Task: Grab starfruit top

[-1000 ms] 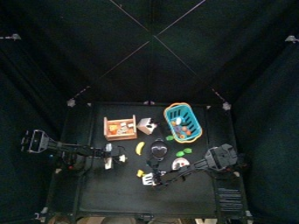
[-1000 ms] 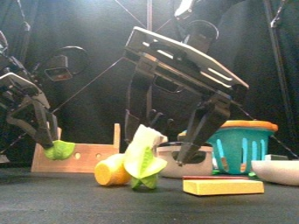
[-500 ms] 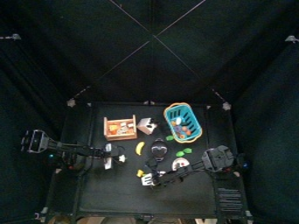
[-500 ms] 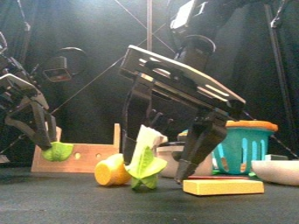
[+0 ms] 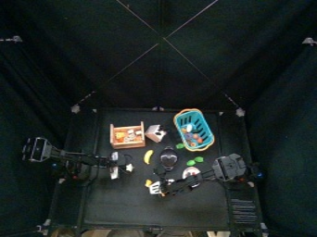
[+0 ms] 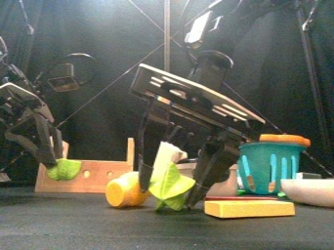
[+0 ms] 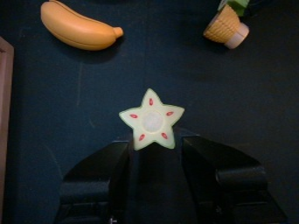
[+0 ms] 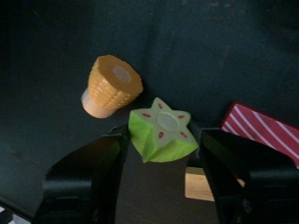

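Observation:
A yellow-green starfruit piece (image 8: 163, 136) with a star-shaped cut face stands on the table (image 6: 78, 220) near its front. My right gripper (image 8: 163, 144) is open and low around the piece (image 6: 166, 181), one jaw on each side, close to its ridges. In the top view, this gripper (image 5: 155, 188) is at the front middle. A second starfruit piece (image 7: 152, 118) shows its pale star face at the tips of my left gripper (image 7: 155, 140), which is shut on it. In the front view, that piece (image 6: 62, 168) hangs at the left, just off the table.
An orange cone (image 8: 111, 87) lies right beside the right gripper's piece. A yellow block (image 6: 248, 207) and a red striped piece (image 8: 263, 131) lie on its other side. A banana (image 7: 79, 24), a wooden tray (image 6: 98, 179), a teal basket (image 6: 271, 164) and a white bowl (image 6: 313, 187) stand further back.
My right gripper has come down and leftward until its jaws straddle the starfruit piece, and they have narrowed a little. The left arm has not moved.

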